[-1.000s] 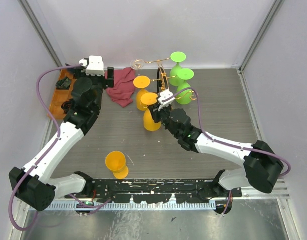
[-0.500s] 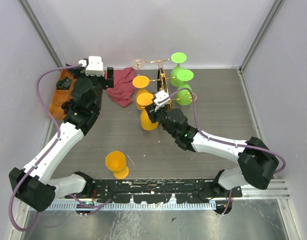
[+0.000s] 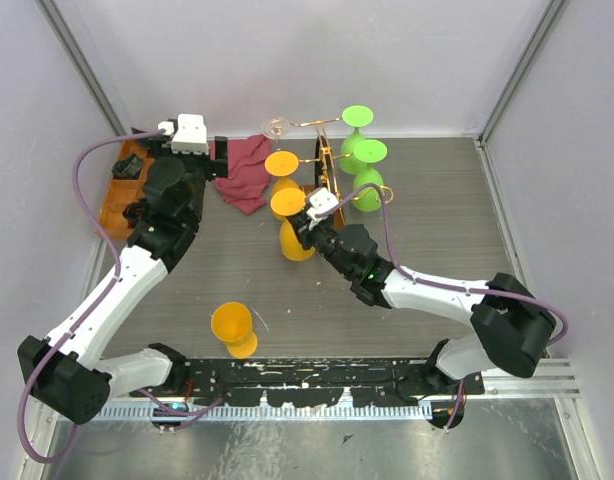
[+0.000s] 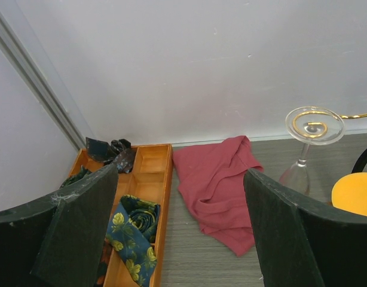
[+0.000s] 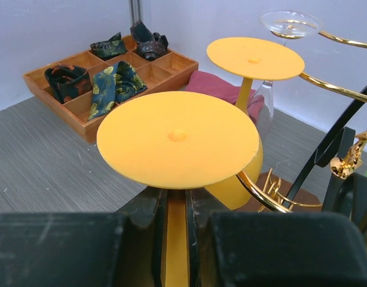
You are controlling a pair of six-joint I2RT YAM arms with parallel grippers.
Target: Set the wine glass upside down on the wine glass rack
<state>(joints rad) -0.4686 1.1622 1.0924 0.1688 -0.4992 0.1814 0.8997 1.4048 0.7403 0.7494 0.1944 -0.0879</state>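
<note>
I have the right gripper (image 5: 176, 239) clamped on the stem of the orange wine glass (image 5: 177, 137). The glass is upside down (foot uppermost), rising straight out of the fingers at the left side of the wine glass rack (image 3: 328, 160), with a gold arm just beside its stem. My left gripper (image 4: 183, 221) hangs wide open, well apart.

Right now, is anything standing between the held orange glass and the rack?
Nothing visible. The right gripper holds the held orange glass by its stem right beside a gold arm of the rack; a second orange glass is just behind it.
</note>
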